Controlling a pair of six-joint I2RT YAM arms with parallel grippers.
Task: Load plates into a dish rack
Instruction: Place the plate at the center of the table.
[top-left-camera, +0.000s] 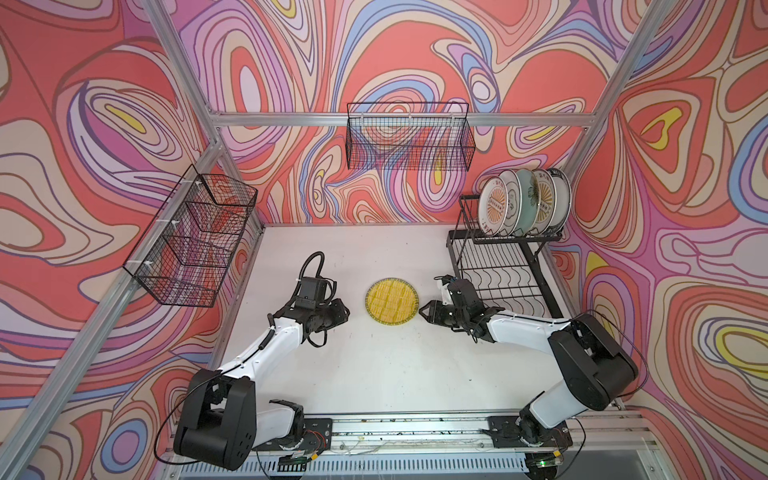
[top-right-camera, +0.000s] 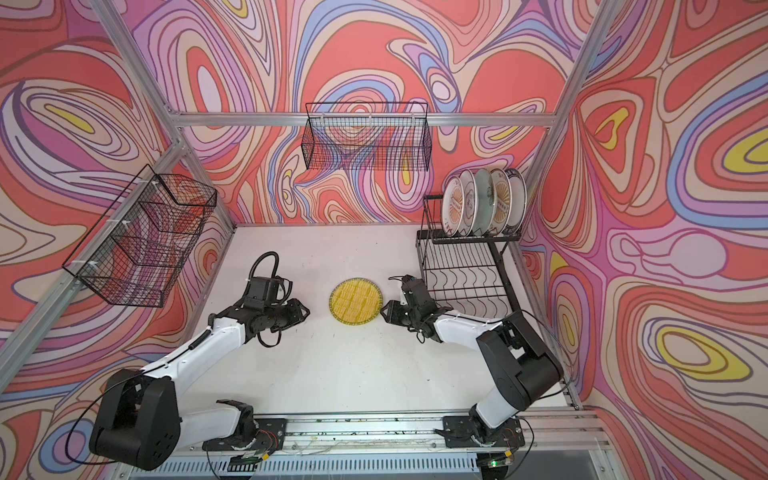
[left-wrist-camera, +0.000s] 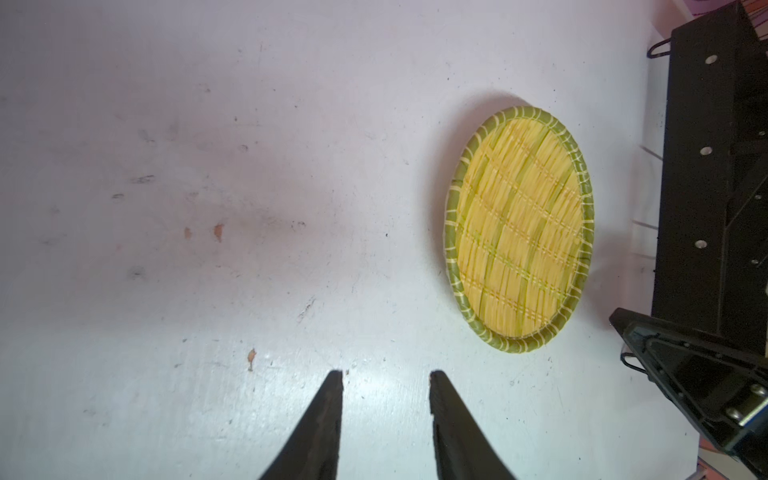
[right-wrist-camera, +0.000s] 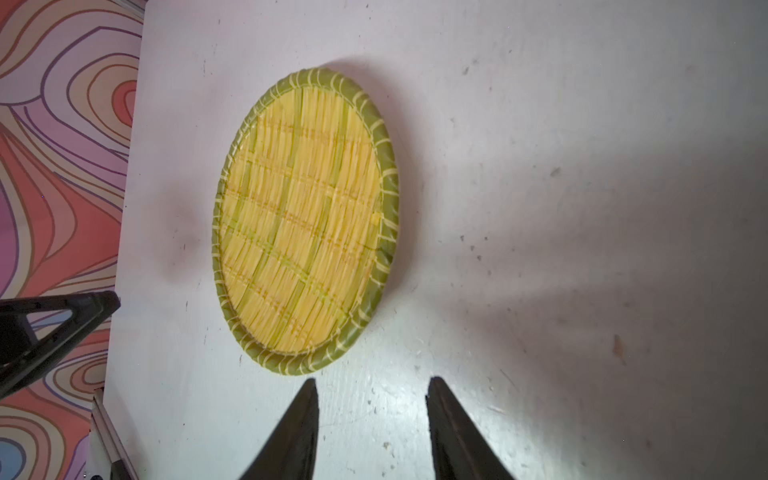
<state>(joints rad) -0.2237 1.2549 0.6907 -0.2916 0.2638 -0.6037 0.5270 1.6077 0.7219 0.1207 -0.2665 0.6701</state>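
Note:
A yellow striped plate (top-left-camera: 392, 304) (top-right-camera: 356, 300) with a green rim lies flat on the white table, between my two grippers. The left gripper (top-left-camera: 345, 313) (left-wrist-camera: 386, 376) is open and empty, a short way left of the plate (left-wrist-camera: 519, 232). Just right of the plate (right-wrist-camera: 303, 220), the right gripper (top-left-camera: 422, 311) (right-wrist-camera: 372, 384) is also open and empty, its fingertips close to the rim without touching. The black dish rack (top-left-camera: 498, 274) (top-right-camera: 461, 270) stands at the back right. Several plates (top-left-camera: 523, 203) (top-right-camera: 484, 201) stand upright in its raised upper tier.
A black mesh basket (top-left-camera: 195, 237) hangs on the left wall and another (top-left-camera: 409, 137) on the back wall. Aluminium frame posts run up the corners. The arms' base rail (top-left-camera: 415, 428) lines the table's front edge. The rack's lower wavy wires (top-left-camera: 503, 286) hold nothing.

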